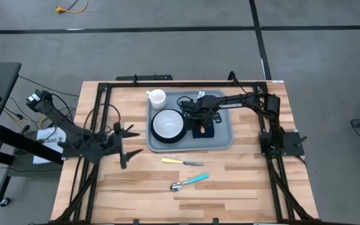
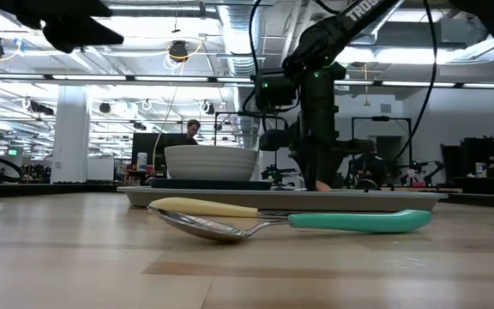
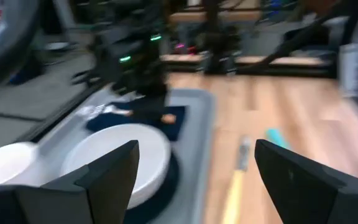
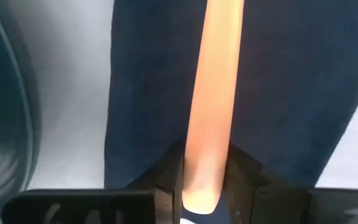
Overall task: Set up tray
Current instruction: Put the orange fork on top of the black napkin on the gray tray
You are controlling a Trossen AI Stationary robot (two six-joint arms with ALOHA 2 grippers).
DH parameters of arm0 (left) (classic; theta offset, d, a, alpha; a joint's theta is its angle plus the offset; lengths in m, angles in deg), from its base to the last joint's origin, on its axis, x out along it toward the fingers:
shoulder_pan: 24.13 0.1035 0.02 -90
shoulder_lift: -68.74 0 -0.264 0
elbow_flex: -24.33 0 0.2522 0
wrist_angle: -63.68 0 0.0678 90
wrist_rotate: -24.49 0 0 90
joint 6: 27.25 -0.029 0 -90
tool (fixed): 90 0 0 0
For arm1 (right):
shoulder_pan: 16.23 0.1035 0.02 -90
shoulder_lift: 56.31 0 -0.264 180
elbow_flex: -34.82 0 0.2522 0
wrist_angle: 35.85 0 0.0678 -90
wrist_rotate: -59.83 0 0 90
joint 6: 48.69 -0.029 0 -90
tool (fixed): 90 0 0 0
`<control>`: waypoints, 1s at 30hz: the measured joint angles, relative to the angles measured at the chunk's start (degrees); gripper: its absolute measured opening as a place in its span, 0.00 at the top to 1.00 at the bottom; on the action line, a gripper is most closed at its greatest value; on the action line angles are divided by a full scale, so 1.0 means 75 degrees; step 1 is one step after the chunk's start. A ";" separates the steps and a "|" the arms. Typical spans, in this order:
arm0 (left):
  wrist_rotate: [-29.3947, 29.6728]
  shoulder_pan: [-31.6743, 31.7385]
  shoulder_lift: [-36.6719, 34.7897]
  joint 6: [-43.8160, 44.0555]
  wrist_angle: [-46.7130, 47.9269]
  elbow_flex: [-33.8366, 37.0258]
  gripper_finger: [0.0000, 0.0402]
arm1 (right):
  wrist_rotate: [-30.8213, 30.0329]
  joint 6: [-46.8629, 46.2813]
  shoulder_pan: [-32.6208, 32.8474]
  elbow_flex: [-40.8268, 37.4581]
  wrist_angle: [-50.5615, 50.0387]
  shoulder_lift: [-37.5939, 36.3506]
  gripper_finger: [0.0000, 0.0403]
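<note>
Grey-blue tray [image 1: 225, 142], flat, table's far-centre.

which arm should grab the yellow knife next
Left, probably. The left claw is open over bare table beside the yellow knife. The right claw is busy over the tray, shut on an orange utensil handle.

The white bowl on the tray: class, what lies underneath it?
The white bowl sits on a dark teal plate, visible only as a rim around it. The plate rests on the grey-blue tray. The plate's centre is covered by the bowl.
</note>
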 joint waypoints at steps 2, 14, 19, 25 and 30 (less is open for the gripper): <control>-0.0456 -0.0003 -0.0221 -0.0228 -0.0321 0.0087 0.23 | 0.0047 0.0064 -0.0003 0.0009 0.0013 -0.0002 0.84; -0.0842 0.0000 -0.0592 -0.0358 -0.0111 0.0102 0.23 | 0.0299 -0.0301 -0.0064 0.0012 -0.0161 -0.0065 0.84; -0.0865 0.0000 -0.0595 -0.0244 0.0030 0.0102 0.23 | 0.0743 -0.0423 -0.0064 0.0012 -0.0245 -0.0065 0.84; -0.0882 0.0000 -0.0595 -0.0195 0.0103 0.0102 0.23 | 0.0793 -0.0730 -0.0064 0.0012 -0.0477 -0.0065 0.84; -0.0882 0.0000 -0.0595 -0.0183 0.0109 0.0102 0.23 | 0.1013 -0.0734 -0.0082 0.0012 -0.0481 -0.0065 0.84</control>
